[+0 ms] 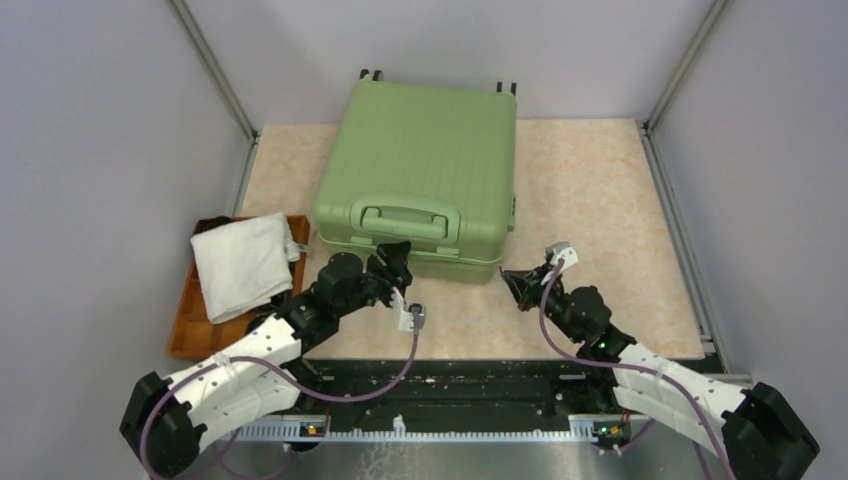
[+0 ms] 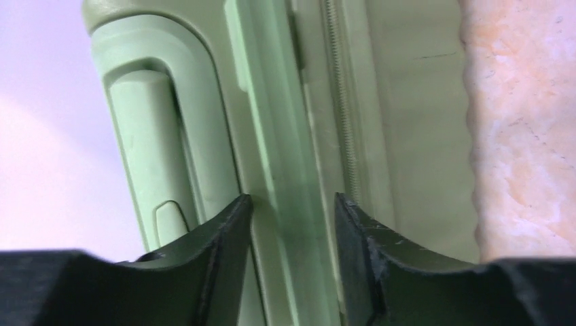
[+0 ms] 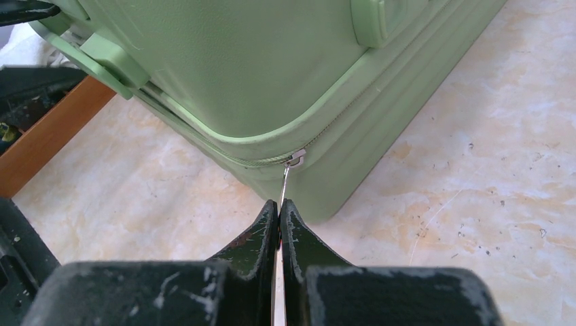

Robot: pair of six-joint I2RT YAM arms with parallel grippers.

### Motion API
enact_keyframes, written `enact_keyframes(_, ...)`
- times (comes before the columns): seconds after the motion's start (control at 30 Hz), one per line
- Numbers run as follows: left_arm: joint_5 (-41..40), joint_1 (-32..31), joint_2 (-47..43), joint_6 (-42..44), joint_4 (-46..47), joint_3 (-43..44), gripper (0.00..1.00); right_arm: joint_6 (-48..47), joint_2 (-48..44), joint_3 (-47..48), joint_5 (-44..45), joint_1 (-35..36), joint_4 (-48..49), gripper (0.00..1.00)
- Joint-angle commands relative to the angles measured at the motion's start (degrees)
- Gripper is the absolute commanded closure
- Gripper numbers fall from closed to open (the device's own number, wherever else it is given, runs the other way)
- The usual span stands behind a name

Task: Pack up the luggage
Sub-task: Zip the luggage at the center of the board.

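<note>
The luggage is a light-green ribbed suitcase lying flat and closed at the middle back of the table, handle facing me. My left gripper is at its front side just below the handle. In the left wrist view its jaws straddle the raised front rim of the luggage, which fills the gap between them. My right gripper is at the front right corner. In the right wrist view it is shut on the thin metal zipper pull hanging from the slider on the luggage.
A brown wooden tray stands at the left with a folded white cloth on it; the tray's edge shows in the right wrist view. Grey walls and metal rails enclose the marbled tabletop.
</note>
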Motion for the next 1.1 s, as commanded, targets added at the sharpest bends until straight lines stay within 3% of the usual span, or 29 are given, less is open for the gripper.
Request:
enact_keyframes(0.0,-4.3,0.3,2.4,-2.5,11.1,1.8,0.54,1.4,-0.9,0.2,-4.8,1.5,-0.2,1.00)
enact_keyframes(0.13,-7.5,0.3,4.2,-3.3,12.1,3.7,0.63,1.6,-0.8,-0.1,-4.9,1.6,-0.2,1.00)
enact_keyframes(0.4,-6.3,0.3,4.9,-7.2,10.2,12.3,1.00,0.7,0.7,0.1,-4.9,1.6,0.0,1.00)
enact_keyframes(0.83,-1.4,0.2,3.0,-15.9,-4.0,21.9,1.00,0.4,-2.1,0.4,-5.0,1.5,-3.0,1.00)
enact_keyframes(1.07,-1.1,0.2,6.4,-18.3,-5.1,25.3,1.00,-0.4,-2.2,0.6,-8.0,1.5,-2.3,1.00)
